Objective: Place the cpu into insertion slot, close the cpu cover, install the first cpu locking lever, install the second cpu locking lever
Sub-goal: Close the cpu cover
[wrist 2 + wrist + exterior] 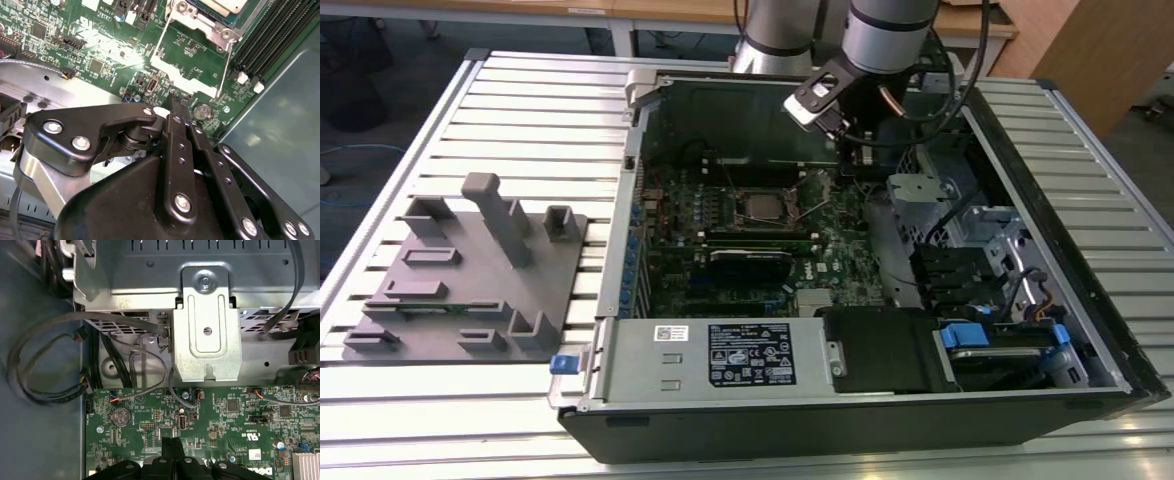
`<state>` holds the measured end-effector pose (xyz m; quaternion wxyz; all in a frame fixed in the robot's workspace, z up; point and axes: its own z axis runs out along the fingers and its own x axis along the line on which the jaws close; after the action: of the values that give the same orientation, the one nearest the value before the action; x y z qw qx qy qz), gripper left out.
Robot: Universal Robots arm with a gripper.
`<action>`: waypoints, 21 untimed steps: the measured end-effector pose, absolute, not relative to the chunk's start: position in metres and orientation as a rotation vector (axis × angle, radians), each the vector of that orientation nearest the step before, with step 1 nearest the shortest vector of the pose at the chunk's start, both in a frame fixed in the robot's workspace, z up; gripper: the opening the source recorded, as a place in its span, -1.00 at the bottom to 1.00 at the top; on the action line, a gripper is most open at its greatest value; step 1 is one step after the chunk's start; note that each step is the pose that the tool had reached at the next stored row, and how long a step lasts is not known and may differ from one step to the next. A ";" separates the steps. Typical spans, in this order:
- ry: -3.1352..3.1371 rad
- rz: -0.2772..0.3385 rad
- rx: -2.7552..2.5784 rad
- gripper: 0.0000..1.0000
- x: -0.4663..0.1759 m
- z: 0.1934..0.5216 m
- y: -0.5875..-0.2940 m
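**Cpu in, cover up, levers loose**

Exterior view: found the gripper (851, 152) hanging inside the case (854, 435), upper middle of the frame, near the slot (766, 206) and to its right.

Second wrist view: saw the cpu (226, 4) at the top edge, lying in the slot. Saw the cover (172, 70) apparently swung open at centre, and thin rods, taken for the levers (223, 70), unlatched. Saw the fingers (181, 135) pressed together, empty. Judged the placing done; cover and both levers left.

First wrist view: saw the shut tips low at centre over the board (225, 415), below a bracket (207, 330). Took the cpu's seating from the second wrist view, the layout from the exterior.
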<state>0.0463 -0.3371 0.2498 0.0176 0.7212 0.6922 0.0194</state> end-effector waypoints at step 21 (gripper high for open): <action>2.149 0.064 2.239 -0.80 0.021 0.244 -0.337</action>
<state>0.0213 -0.3371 0.2437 0.0188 0.7211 0.6922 0.0208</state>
